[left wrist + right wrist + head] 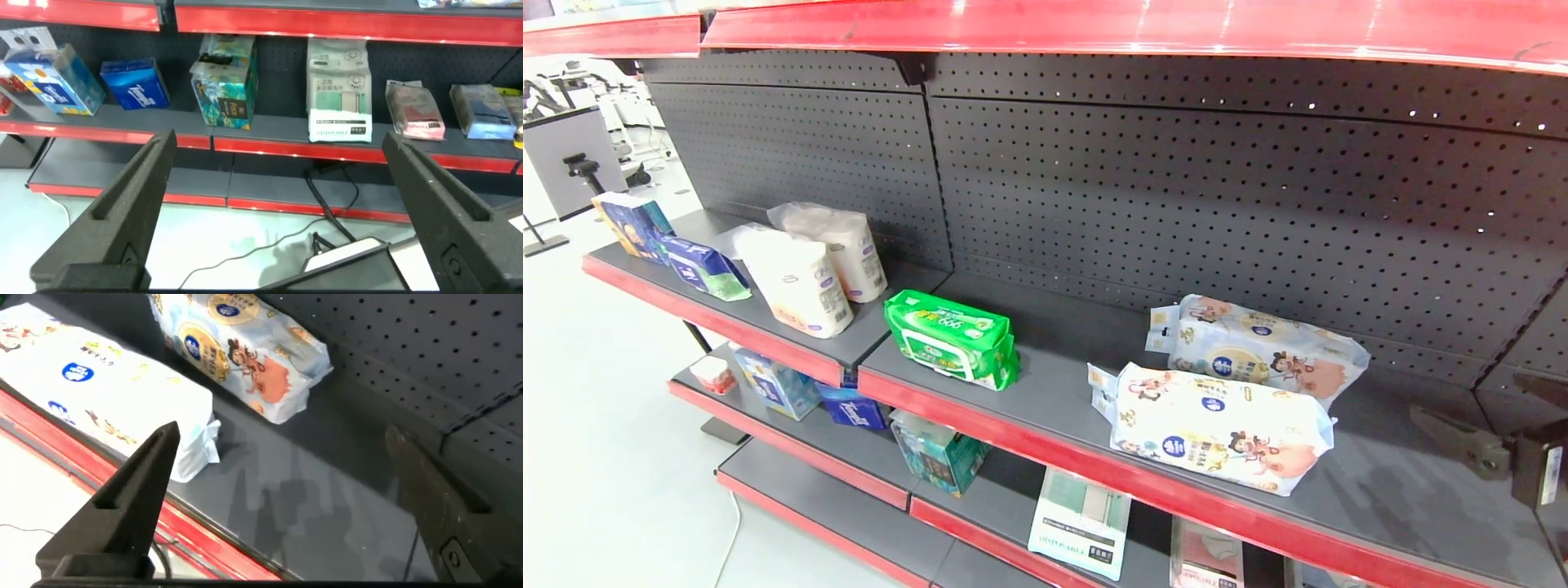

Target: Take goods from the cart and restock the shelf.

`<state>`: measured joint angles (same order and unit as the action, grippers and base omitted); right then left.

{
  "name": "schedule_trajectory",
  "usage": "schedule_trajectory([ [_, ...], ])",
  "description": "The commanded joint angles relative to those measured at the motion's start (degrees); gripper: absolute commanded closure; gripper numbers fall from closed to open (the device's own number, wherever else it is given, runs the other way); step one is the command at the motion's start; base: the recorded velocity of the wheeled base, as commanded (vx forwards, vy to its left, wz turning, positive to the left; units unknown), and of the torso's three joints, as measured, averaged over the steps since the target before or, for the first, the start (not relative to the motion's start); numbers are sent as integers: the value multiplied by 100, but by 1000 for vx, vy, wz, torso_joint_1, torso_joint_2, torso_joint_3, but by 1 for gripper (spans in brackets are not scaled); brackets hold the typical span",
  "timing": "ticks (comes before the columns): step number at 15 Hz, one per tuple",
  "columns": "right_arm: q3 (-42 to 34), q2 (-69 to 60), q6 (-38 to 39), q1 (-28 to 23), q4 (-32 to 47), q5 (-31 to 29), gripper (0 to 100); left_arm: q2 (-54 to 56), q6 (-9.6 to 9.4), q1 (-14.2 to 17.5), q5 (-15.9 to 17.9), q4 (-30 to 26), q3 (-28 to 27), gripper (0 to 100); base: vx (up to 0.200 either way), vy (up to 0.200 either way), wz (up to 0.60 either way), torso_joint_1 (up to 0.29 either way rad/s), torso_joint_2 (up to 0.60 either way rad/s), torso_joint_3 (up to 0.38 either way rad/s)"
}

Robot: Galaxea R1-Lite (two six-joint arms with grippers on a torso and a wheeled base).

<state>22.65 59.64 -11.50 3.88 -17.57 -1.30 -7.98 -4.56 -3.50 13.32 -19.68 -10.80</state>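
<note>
Seemingly the restocking is sitting partway: the shelf (1054,376) is already carrying a front printed pack (1217,429), a rear printed pack (1258,347), a green pack (952,339) and paper rolls (800,282), while wide bare stretches are waiting, so more goods are probably needing to be brought. The right fingers (139,482) are standing wide apart, holding nothing, hovering over bare shelf just beside the front printed pack. The left fingers (131,196) are likewise spread and empty, facing the lower shelves (282,129).
</note>
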Motion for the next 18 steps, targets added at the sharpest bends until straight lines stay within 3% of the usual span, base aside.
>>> schedule_trajectory([
  [1, 345, 945, 403, 96, -19, -10, 0, -45, -10, -2, 12, -1, -1, 0, 0, 0, 0, 0, 0, 0],
  [7, 1418, 2834, 1528, 254, -10, -529, 0, 34, -1, -2, -23, -1, 8, 0, 0, 0, 0, 0, 0, 0],
  [18, 1145, 2720, 1299, 105, -10, -599, 0, -1, -1, -2, -23, -1, -1, 0, 0, 0, 0, 0, 0, 0],
])
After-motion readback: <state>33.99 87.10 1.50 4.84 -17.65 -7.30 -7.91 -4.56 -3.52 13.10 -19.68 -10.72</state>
